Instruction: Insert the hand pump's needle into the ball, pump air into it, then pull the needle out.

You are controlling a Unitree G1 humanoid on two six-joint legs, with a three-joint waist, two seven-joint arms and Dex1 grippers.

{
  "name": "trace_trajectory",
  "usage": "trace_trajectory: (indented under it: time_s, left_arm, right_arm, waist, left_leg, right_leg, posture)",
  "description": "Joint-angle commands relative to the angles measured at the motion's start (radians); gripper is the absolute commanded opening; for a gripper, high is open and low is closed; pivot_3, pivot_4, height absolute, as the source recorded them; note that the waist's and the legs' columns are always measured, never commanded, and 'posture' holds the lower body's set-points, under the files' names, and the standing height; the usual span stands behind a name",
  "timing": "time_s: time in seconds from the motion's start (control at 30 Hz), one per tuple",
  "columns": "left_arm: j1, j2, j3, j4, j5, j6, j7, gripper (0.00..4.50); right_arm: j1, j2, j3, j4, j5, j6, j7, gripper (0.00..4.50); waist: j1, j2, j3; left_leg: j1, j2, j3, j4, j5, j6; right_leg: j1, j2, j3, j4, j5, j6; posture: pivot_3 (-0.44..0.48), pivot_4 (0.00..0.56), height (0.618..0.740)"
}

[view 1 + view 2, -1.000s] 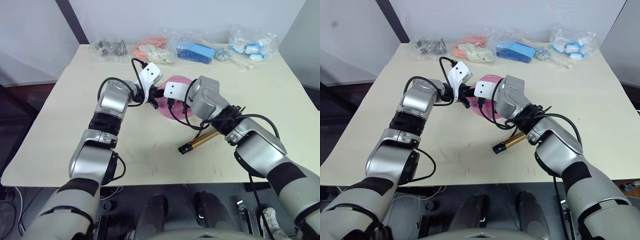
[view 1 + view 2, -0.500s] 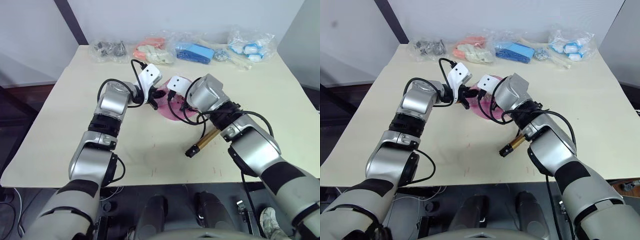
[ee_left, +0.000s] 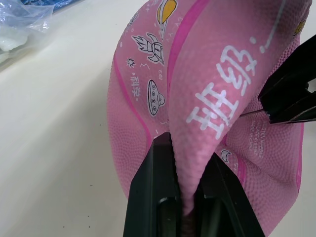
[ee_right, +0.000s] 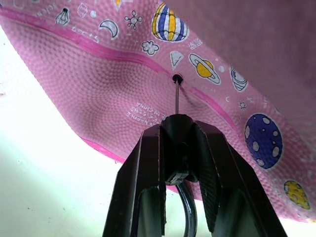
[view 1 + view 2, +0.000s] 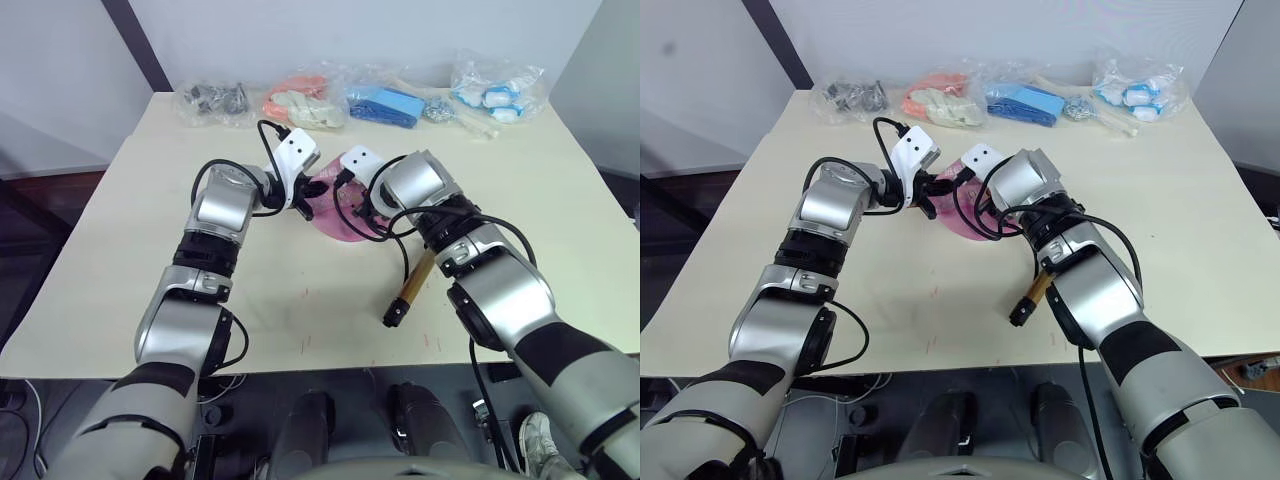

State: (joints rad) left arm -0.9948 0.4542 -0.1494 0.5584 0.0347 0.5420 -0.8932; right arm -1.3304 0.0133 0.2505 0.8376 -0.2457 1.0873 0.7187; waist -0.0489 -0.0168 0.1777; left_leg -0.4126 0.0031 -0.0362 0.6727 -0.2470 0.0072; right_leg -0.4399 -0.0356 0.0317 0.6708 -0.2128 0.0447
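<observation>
Pink limp ball (image 4: 148, 98), needle (image 4: 176, 96) tip in its valve.

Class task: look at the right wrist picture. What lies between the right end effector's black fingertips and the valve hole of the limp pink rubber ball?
The thin metal needle: it spans from the right end effector to the ball's black valve hole.

arms: silver-grey rounded metal shells, black bands at the joints
wrists: white angular housings, small dark dots on the flat faces
cables: thin black loops running along the forearms and wrists
left gripper (image 3: 183, 185): two glossy black fingers
right gripper (image 4: 177, 143): two matte black fingers, ribbed inner faces
</observation>
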Motion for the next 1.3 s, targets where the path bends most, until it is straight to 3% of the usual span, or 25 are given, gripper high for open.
trace_trajectory:
  time_s: [0.03, 0.43, 0.87, 1.3]
  left_arm:
    - [0.018, -0.017, -0.008, -0.05, -0.027, 0.009, -0.019, 0.05]
    - [0.044, -0.014, -0.002, -0.08, -0.033, 0.024, -0.03, 0.05]
    - [0.051, -0.018, 0.002, -0.065, -0.032, 0.029, -0.035, 0.05]
    - [0.025, -0.024, 0.038, -0.009, -0.049, 0.077, -0.051, 0.05]
  right_arm:
    - [-0.017, 0.068, -0.057, 0.028, 0.093, 0.011, -0.003, 0.33]
    - [-0.055, 0.099, -0.076, 0.097, 0.112, -0.057, -0.061, 0.33]
    - [-0.001, 0.101, 0.22, 0.04, -0.08, -0.226, -0.097, 0.33]
    - [0.045, 0.065, 0.406, 0.023, -0.243, -0.385, -0.146, 0.33]
  waist:
    - [-0.003, 0.0, 0.0]
    - [-0.022, 0.0, 0.0]
    - [-0.023, 0.0, 0.0]
    - [-0.024, -0.001, -0.001]
  left_leg:
    - [0.0, 0.0, 0.0, 0.0, 0.0, 0.0]
    - [0.001, 0.0, 0.0, 0.0, 0.0, 0.0]
    - [0.011, 0.0, 0.002, -0.001, 0.0, 0.0]
    - [0.012, 0.0, 0.002, -0.001, 0.0, 0.0]
  right_leg:
    - [0.0, 0.0, 0.0, 0.0, 0.0, 0.0]
    - [0.0, 0.0, 0.002, 0.002, 0.0, 0.0]
    - [0.003, 0.001, 0.01, 0.007, 0.0, 0.0]
    - [0.004, 0.001, 0.011, 0.007, 0.0, 0.0]
  posture:
    - [0.0, 0.15, 0.74]
    - [0.0, 0.15, 0.74]
    - [0.0, 0.15, 0.74]
    - [0.0, 0.15, 0.74]
